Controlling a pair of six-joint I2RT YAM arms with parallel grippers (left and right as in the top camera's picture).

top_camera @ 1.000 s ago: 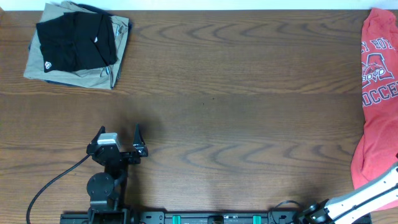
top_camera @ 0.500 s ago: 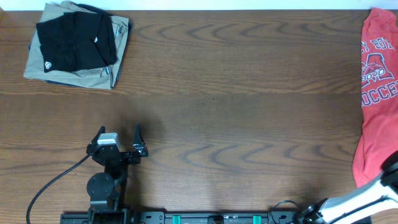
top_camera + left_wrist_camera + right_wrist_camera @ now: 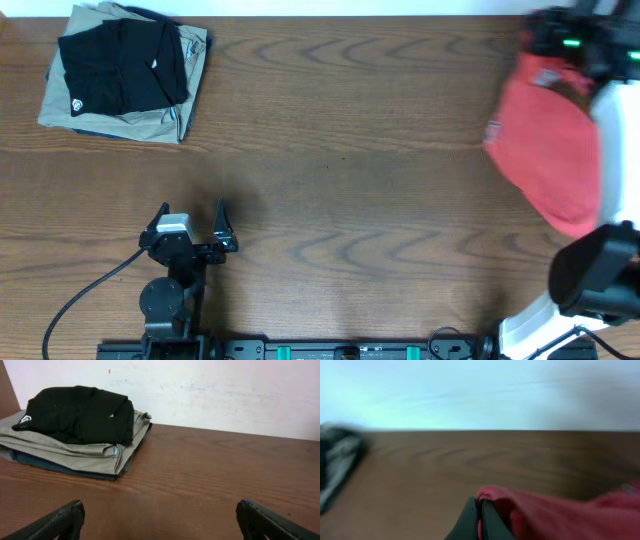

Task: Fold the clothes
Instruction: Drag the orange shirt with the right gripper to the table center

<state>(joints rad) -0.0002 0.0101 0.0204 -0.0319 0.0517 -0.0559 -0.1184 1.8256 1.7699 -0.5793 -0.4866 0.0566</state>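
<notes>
Right wrist: right hand (image 3: 479, 506) fully closed on red-orange T-shirt (image 3: 545, 517) edge.

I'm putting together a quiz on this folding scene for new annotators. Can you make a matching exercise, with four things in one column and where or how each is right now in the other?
Things:
1. red-orange T-shirt
2. black garment
3. khaki garment
4. left gripper

States:
A. open, holding nothing
B. lying on top of the khaki one
C. pinched in the shut right gripper
D. directly under the black one

Pairs: 1-C, 2-B, 3-D, 4-A
</notes>
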